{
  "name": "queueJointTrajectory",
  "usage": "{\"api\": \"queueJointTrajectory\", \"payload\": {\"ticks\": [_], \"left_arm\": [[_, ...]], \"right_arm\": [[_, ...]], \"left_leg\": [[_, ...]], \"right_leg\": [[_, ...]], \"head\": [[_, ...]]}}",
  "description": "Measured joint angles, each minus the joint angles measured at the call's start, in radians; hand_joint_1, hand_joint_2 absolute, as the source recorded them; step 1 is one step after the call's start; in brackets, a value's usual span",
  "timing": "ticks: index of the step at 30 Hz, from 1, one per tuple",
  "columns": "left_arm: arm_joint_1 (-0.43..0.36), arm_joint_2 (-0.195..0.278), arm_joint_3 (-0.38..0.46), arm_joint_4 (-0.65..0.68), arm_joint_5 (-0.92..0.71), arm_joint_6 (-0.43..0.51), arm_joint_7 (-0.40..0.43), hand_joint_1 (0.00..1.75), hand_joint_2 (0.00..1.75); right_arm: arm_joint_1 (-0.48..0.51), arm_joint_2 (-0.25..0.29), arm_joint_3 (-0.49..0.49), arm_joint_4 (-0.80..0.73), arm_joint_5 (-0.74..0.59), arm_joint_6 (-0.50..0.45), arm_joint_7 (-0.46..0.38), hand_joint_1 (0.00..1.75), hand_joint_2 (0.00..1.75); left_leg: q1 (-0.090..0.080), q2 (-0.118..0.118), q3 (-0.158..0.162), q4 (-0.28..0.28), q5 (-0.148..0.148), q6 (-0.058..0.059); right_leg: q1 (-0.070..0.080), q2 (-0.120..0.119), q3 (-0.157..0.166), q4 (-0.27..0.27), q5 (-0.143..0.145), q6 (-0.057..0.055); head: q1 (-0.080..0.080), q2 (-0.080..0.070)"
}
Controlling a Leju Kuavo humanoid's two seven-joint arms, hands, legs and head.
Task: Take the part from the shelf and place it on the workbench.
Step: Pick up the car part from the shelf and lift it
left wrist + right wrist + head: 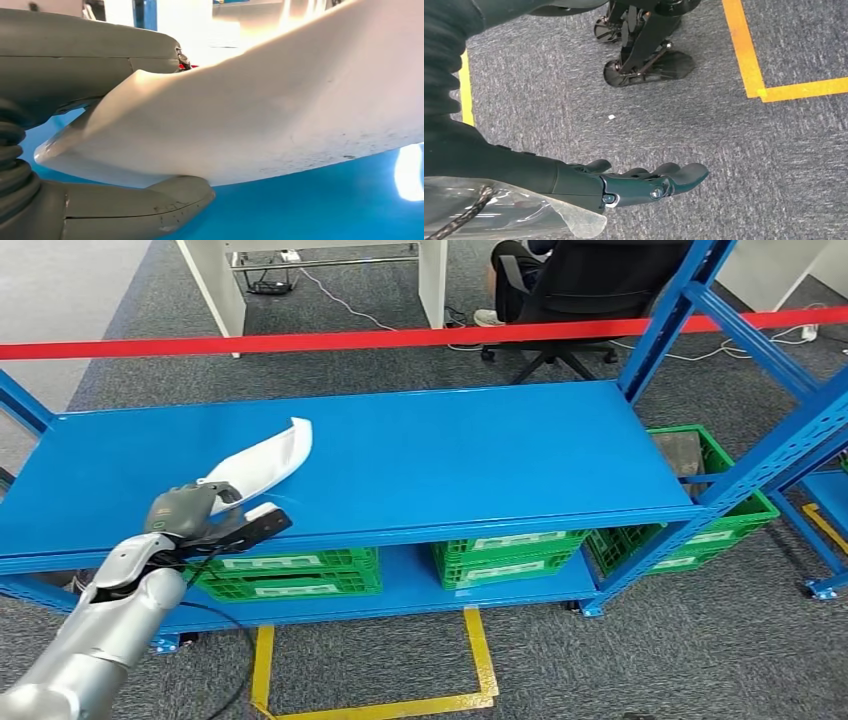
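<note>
A long curved white part (262, 462) is held over the left front of the blue shelf top (450, 450). My left hand (205, 515) grips its near end, fingers above and thumb below. In the left wrist view the white part (280, 110) sits between the grey thumb (90, 60) and a finger (150, 205), with blue shelf surface behind. My right hand (639, 182) hangs by my side over grey carpet, fingers stretched out and holding nothing.
Green crates (290, 575) stand on the lower shelf, more (700, 530) at the right. Blue uprights (770, 440) rise at the right. Red tape (400, 337) runs behind the shelf. A seated person's chair (590, 290) is beyond. Yellow floor lines (480, 670) mark the carpet.
</note>
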Motion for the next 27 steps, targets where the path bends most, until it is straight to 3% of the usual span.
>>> {"api": "queueJointTrajectory", "payload": {"ticks": [10,13,15,17,19,20,21,22,24,26,27], "left_arm": [[0.106,-0.014,-0.001,-0.232,0.098,0.006,-0.035,1.75,1.75],[0.128,-0.015,-0.001,-0.279,0.106,0.023,-0.039,1.75,1.75],[0.144,-0.019,-0.003,-0.318,0.110,0.040,-0.043,1.75,1.75],[0.163,-0.025,-0.004,-0.356,0.115,0.057,-0.047,1.75,1.75],[0.189,-0.029,-0.005,-0.394,0.120,0.072,-0.052,1.75,1.75],[0.204,-0.031,-0.006,-0.411,0.123,0.080,-0.054,1.75,1.75],[0.217,-0.033,-0.007,-0.427,0.127,0.088,-0.056,1.75,1.75],[0.228,-0.037,-0.009,-0.442,0.129,0.095,-0.058,1.75,1.75],[0.242,-0.043,-0.011,-0.469,0.133,0.104,-0.061,1.75,1.75],[0.248,-0.046,-0.011,-0.489,0.134,0.108,-0.062,1.75,1.75],[0.251,-0.048,-0.012,-0.497,0.136,0.109,-0.063,1.75,1.75]], "right_arm": [[0.001,0.003,-0.013,0.000,0.041,-0.084,-0.004,0.00,1.75],[0.002,0.005,-0.014,0.000,0.050,-0.107,-0.005,0.00,1.75],[0.002,0.005,-0.016,0.000,0.057,-0.116,-0.005,0.00,1.75],[0.000,0.005,-0.016,0.000,0.062,-0.121,-0.006,0.00,1.75],[-0.002,0.006,-0.016,0.000,0.070,-0.124,-0.003,0.00,1.75],[-0.002,0.007,-0.016,0.000,0.075,-0.125,0.001,0.00,1.75],[-0.002,0.007,-0.016,0.000,0.080,-0.125,0.006,0.00,1.75],[-0.001,0.008,-0.016,0.000,0.083,-0.126,0.011,0.00,1.75],[-0.002,0.008,-0.016,0.000,0.088,-0.125,0.019,0.00,1.75],[-0.006,0.008,-0.016,0.001,0.090,-0.125,0.021,0.00,1.75],[-0.007,0.008,-0.016,0.001,0.091,-0.124,0.023,0.00,1.75]], "left_leg": [[-0.003,0.000,-0.003,0.008,-0.003,0.004],[-0.003,0.000,-0.006,0.011,0.002,0.012],[0.003,0.006,-0.002,-0.002,0.015,0.023],[0.007,0.013,-0.002,-0.013,0.026,0.033],[0.006,0.020,-0.010,-0.011,0.029,0.035],[0.005,0.023,-0.013,-0.008,0.029,0.035],[0.004,0.026,-0.016,-0.005,0.029,0.035],[0.005,0.027,-0.018,-0.001,0.028,0.034],[0.005,0.028,-0.022,0.006,0.027,0.029],[0.002,0.027,-0.030,0.015,0.028,0.017],[0.000,0.026,-0.035,0.018,0.031,0.010]], "right_leg": [[-0.002,0.000,0.000,-0.001,0.002,0.004],[-0.003,0.002,0.000,-0.003,0.010,0.015],[-0.001,-0.002,-0.008,0.006,-0.003,0.021],[0.000,-0.017,-0.043,0.081,-0.058,0.025],[-0.002,-0.028,-0.097,0.216,-0.122,0.029],[-0.003,-0.030,-0.116,0.266,-0.135,0.031],[-0.003,-0.031,-0.119,0.279,-0.128,0.033],[-0.004,-0.033,-0.101,0.250,-0.102,0.033],[-0.004,-0.038,-0.030,0.119,-0.042,0.031],[-0.002,-0.042,0.019,0.027,-0.020,0.026],[-0.001,-0.041,0.024,0.016,-0.024,0.023]], "head": [[0.000,0.000],[0.000,0.000],[0.001,0.000],[0.004,0.000],[0.006,0.000],[0.006,0.000],[0.006,0.000],[0.006,0.000],[0.006,0.000],[0.006,0.000],[0.006,0.000]]}}
